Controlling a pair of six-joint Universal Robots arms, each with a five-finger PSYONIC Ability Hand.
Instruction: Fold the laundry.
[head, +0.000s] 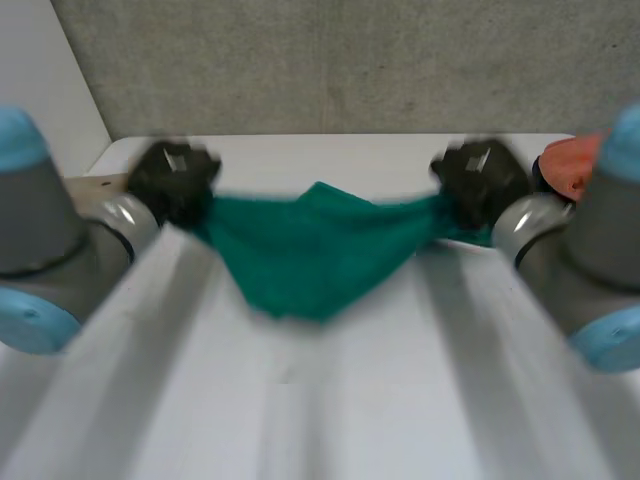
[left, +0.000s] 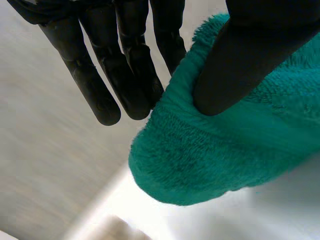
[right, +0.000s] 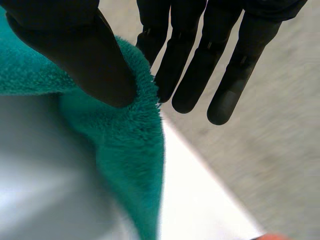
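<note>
**Left hand** (left: 125, 70): the straight fingers (left: 102, 95) are pinching one end corner of the teal-green terry-cloth towel (left: 225, 150) against the thumb. The thumb is pressing on the face towards the camera, and the finger nearest the towel is passing behind the hem.

**Right hand** (right: 200, 60): it is mirroring this grip. The thumb is bearing down on the opposite end corner, and the straight fingers are backing the cloth from behind.

**Towel, head view:** it is hanging between the two hands, close to the far edge of the white counter (head: 330, 400). Its long axis is running left to right. The held top edge is drawing fairly taut, and the loose body is sagging to a point towards the near edge. Whether that point is touching the counter cannot be told.

**Bearing on the coming move:** the hands are sitting level and about equally far from the towel's middle, so neither is nearer. The free cloth is lying on the near side of the fingers, so the fold will probably depend on moving both held corners together and keeping the top edge square.

**Other:** an orange-red object (head: 572, 165) is sitting at the far right corner, apart from the towel.
</note>
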